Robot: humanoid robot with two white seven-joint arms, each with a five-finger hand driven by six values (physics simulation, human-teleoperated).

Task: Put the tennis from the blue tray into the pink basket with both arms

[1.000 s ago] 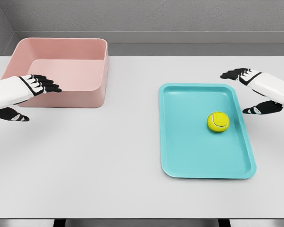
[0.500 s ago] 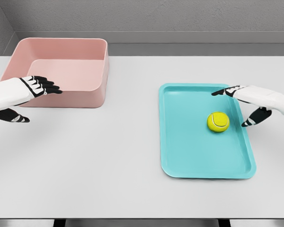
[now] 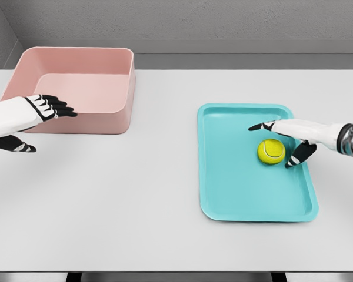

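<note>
Tennis ball (image 3: 271, 151) lying in the blue tray (image 3: 223, 176); right hand (image 3: 285, 136) brackets it, fingers spread, gripping nothing. Likely light, springy, roll-prone: grasp across its middle

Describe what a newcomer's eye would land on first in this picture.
A yellow tennis ball lies in the blue tray at right, with the right hand open around it. A pink basket stands at far left, the left hand open beside it.
</note>
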